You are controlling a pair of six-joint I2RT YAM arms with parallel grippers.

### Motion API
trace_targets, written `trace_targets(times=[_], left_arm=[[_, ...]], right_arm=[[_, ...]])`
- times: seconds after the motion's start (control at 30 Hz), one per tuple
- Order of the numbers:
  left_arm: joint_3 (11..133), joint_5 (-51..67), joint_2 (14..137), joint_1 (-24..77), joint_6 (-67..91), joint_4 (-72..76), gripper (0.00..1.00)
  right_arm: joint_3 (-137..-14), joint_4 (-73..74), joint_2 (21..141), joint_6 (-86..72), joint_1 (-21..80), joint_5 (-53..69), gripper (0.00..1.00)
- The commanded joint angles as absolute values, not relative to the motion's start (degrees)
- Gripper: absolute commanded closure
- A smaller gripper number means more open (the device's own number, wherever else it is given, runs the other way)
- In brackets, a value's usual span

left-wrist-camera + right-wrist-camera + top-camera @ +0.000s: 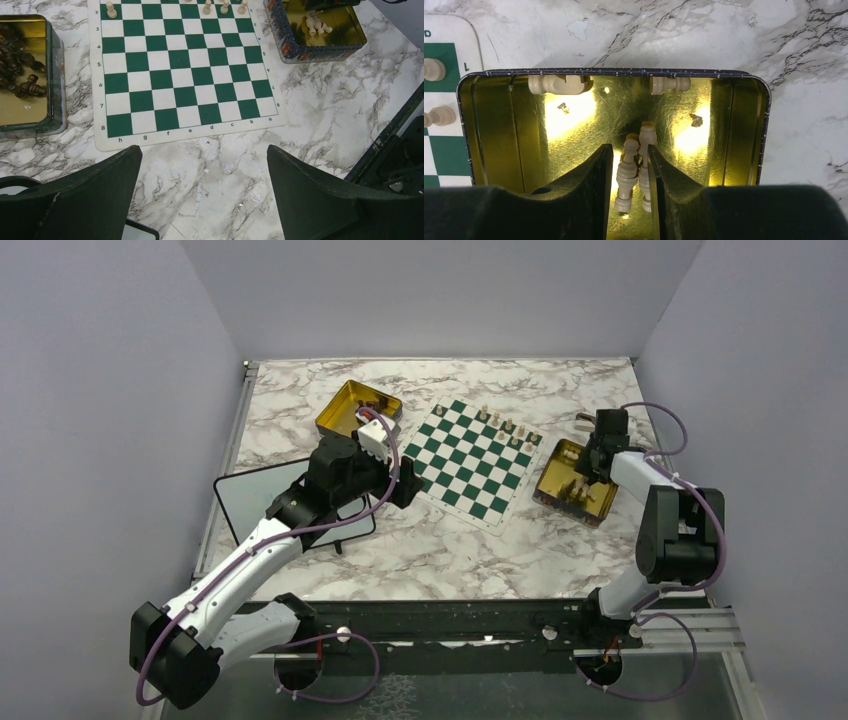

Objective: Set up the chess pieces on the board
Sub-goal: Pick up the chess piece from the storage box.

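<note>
Your right gripper (pixel 629 150) is down inside the shiny gold rectangular tin (pixel 499 130), which sits at three o'clock from the green-and-white checked board (pixel 470 455) in the top view. Its black fingers (pixel 574 195) stand close together. Two pale beige chess pieces (pixel 627 175) lie flat on the tin floor in the narrow gap between them. Pinched, or only flanked? You cannot tell from these views. Two more pale ones lie on their sides against the tin's far wall, at eleven and one o'clock from the fingertips.

Over on the other side, your left gripper (pixel 204 150) hangs above the white marbled table (pixel 325 100), just off the board's near-left corner at eight o'clock in the top view. Its jaws are spread wide and there is nothing between them.

On the board itself, a handful of upright pale pieces (pixel 206 7) stand along the far edge, each on its own square. The other squares in view are bare.

A second gold tin (pixel 55 75) sits at ten o'clock from the board, with dark brown chess pieces (pixel 20 70) heaped in one end. A black-framed whiteboard (pixel 250 500) lies flat at nine o'clock, partly under your left arm.
</note>
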State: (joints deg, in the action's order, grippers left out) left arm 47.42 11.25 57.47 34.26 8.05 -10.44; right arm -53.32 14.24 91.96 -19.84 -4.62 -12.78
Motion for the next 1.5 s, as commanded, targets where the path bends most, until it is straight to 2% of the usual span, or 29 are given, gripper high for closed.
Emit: trace_targets(times=[0.0,0.63,0.77,0.93,1.2,1.47], left_arm=[[47.21,10.93,56.74,34.54,7.43,-9.23,0.05],[46.68,10.42,55.29,34.54,7.14,-8.86,0.08],[46.67,10.11,55.1,34.54,7.04,-8.88,0.08],[46.72,10.28,54.92,34.54,6.94,-8.88,0.08],[46.64,10.47,54.79,34.54,7.03,-8.65,0.08],[46.49,9.75,54.65,34.54,6.77,-8.7,0.08]], right_arm=[[-54.46,13.98,93.23,-19.42,-4.94,-11.47,0.65],[-56.53,16.03,96.67,-18.82,-4.99,-9.87,0.69],[-57.88,17.31,95.19,-18.73,-4.94,-10.25,0.61],[-59.45,17.85,94.56,-18.45,-4.99,-12.95,0.58],[-60.95,18.75,94.98,-18.01,-5.02,-16.25,0.69],[-60.27,18.23,96.31,-18.28,-5.09,-13.7,0.69]])
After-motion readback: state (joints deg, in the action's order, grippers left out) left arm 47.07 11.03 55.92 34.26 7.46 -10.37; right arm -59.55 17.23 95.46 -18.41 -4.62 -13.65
